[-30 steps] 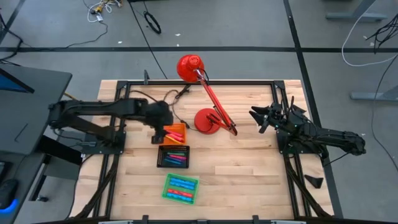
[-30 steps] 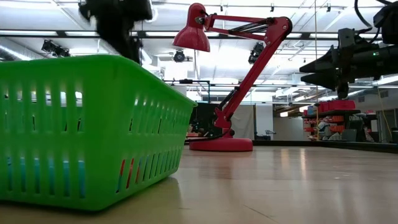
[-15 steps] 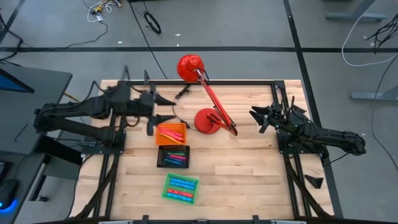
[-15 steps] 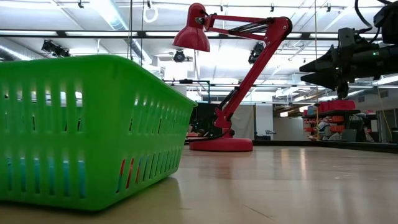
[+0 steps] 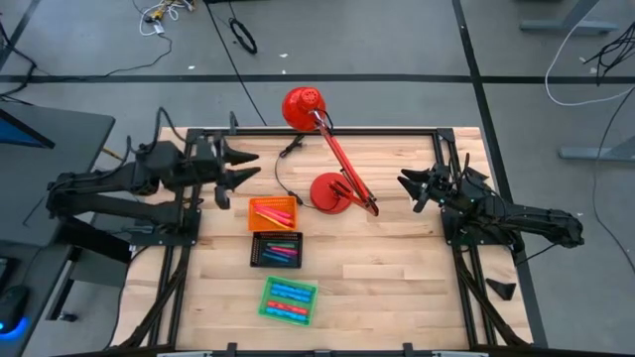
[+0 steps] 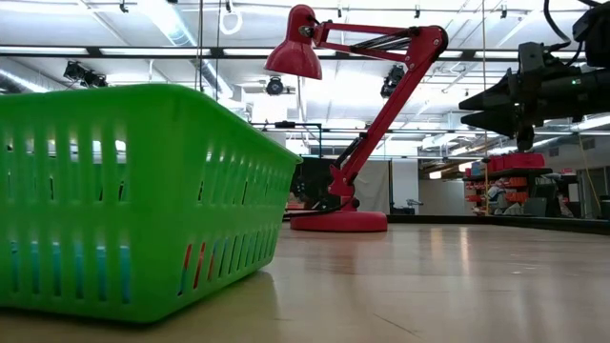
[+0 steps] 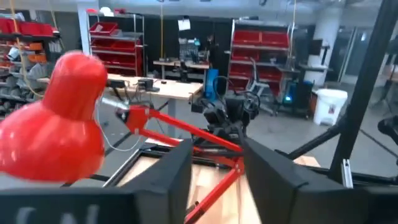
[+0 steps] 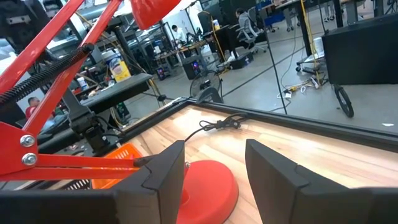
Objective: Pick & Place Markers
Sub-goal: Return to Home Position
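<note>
Markers (image 5: 283, 252) all lie in 3 trays on the table (image 5: 397, 268): green (image 5: 263, 302), black (image 5: 254, 250), orange (image 5: 295, 210); none loose. The left gripper (image 5: 256, 166), released and empty, hangs high above the table, higher than the right gripper (image 5: 408, 192), also released. Each marker's long axis runs roughly left-right.

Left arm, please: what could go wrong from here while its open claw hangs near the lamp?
1. The left claw is open well above the black cord; a low swing could snag it and tug the red lamp.
2. The orange tray holding markers lies far below that claw; a low pass might nudge it.
3. The right claw, also open, waits near the lamp, so a tugged lamp could tip toward it.
</note>
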